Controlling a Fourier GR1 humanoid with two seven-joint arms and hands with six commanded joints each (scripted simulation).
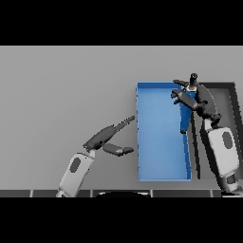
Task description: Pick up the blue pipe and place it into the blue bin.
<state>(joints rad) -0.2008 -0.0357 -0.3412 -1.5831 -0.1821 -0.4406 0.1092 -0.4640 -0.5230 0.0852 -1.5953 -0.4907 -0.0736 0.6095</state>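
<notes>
Your grey desk (61,85) carries the blue bin (159,142) toward its right side, with a dark tray (232,92) beyond it. Your right robot hand (192,97) has its fingers curled round the blue pipe (186,116), which hangs over the bin's right wall. Release now and it may catch that wall and tip outside. Otherwise the bin looks empty. Your left robot hand (111,135) rests open beside the bin's left wall.

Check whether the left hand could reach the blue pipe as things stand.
Probably not readily. The left hand rests open outside the blue rectangular bin, and the blue pipe hangs at the bin's far right wall, already gripped by the right hand.
</notes>
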